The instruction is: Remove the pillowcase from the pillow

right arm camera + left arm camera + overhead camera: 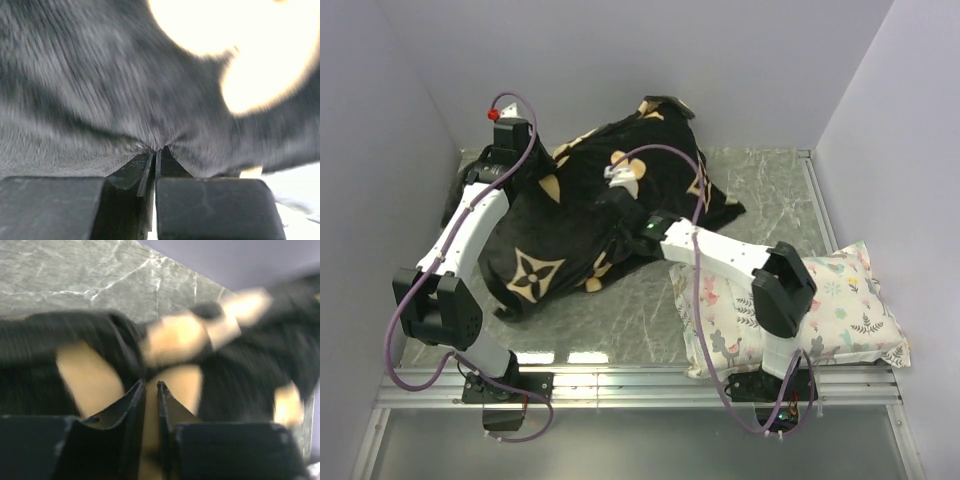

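The black plush pillowcase with tan flower motifs lies bunched over the middle and back of the table. The pillow is already out of it. My right gripper reaches in from the right and is shut on a pucker of the pillowcase at its fingertips. At the back left edge of the pillowcase, my left gripper has its jaws a narrow gap apart. A tan motif shows through the gap and nothing is clearly pinched. That view is blurred.
The white floral-print pillow lies at the front right, under my right arm's elbow. Grey marbled tabletop shows in front of the pillowcase. Walls close the back and both sides.
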`<action>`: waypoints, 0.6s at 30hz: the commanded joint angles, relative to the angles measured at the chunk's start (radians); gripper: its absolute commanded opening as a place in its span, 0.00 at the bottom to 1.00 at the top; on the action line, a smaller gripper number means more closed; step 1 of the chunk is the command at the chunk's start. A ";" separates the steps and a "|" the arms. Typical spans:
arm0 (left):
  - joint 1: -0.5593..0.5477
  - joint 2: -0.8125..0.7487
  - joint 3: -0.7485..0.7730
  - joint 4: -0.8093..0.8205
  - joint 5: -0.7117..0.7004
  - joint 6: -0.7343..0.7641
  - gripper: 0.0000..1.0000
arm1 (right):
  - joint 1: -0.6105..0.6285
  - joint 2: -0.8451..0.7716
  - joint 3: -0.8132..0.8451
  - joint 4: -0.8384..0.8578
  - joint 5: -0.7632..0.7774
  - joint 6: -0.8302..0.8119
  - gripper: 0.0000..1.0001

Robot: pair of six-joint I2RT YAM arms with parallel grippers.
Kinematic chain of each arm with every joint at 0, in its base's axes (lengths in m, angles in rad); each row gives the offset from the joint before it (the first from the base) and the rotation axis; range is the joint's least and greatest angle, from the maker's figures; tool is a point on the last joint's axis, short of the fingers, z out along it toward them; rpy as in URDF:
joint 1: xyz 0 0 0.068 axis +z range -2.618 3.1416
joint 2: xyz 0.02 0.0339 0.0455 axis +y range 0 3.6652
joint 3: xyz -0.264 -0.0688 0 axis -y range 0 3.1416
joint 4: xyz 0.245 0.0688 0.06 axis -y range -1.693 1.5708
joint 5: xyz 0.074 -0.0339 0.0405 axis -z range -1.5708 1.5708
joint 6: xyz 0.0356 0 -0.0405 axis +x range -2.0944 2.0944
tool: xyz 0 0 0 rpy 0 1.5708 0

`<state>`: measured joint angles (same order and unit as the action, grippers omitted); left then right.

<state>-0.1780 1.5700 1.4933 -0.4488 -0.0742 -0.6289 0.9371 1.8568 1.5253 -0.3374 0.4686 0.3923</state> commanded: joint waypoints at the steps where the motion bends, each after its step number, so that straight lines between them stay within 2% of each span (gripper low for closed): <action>1: -0.006 -0.021 0.061 -0.041 0.053 0.038 0.23 | -0.093 -0.105 -0.033 0.009 0.070 0.031 0.00; 7: -0.009 -0.016 0.081 -0.047 0.067 0.052 0.34 | -0.172 -0.143 -0.096 0.031 -0.041 0.062 0.00; 8: -0.009 -0.021 0.082 -0.048 0.065 0.055 0.44 | -0.176 -0.146 -0.103 0.041 -0.054 0.065 0.00; 10: -0.011 -0.027 0.076 -0.045 0.065 0.064 0.53 | -0.182 -0.154 -0.114 0.057 -0.100 0.063 0.00; 11: -0.011 -0.039 0.070 -0.041 0.065 0.066 0.60 | -0.182 -0.156 -0.117 0.069 -0.116 0.060 0.00; 15: -0.029 -0.088 0.050 -0.041 0.051 0.077 0.71 | -0.181 -0.166 -0.117 0.104 -0.208 0.062 0.00; 18: -0.072 -0.148 0.047 -0.074 -0.045 0.086 0.76 | -0.176 -0.183 -0.119 0.136 -0.298 0.072 0.00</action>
<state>-0.2115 1.5291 1.5257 -0.5098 -0.0437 -0.5694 0.7601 1.7348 1.4128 -0.2569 0.2775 0.4503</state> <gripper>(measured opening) 0.749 0.011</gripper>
